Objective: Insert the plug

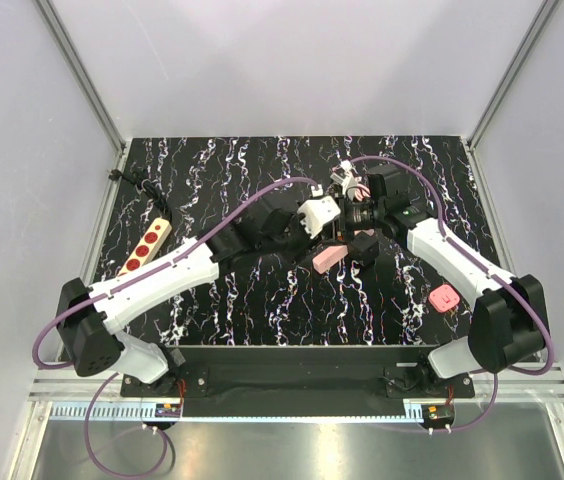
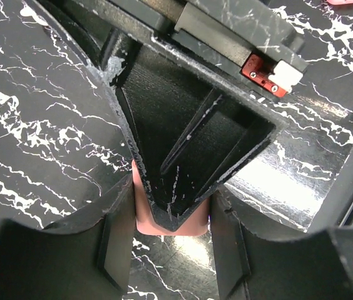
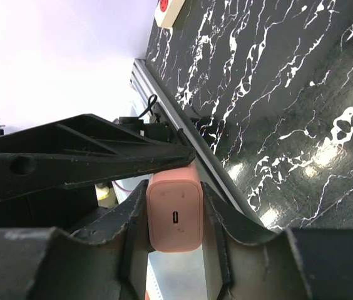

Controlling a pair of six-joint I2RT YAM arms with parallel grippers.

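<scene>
The plug [image 1: 328, 257], a small pale-pink block, hangs above the middle of the table between both grippers. In the left wrist view my left gripper [image 2: 170, 201] is shut on it. Only the plug's lower pink edge [image 2: 192, 225] shows there, under a black finger of the other gripper that lies across it. In the right wrist view the plug [image 3: 175, 219] shows its face with a small port. It sits between the pads of my right gripper [image 3: 173, 200], which touch both of its sides. From above, the left gripper [image 1: 314, 240] and right gripper [image 1: 350, 243] meet at the plug.
A beige strip with red sockets [image 1: 147, 245] lies by the left table edge, and its end [image 3: 167, 9] shows in the right wrist view. A small pink object [image 1: 445, 297] rests on the table beside the right arm. Walls enclose the table on three sides.
</scene>
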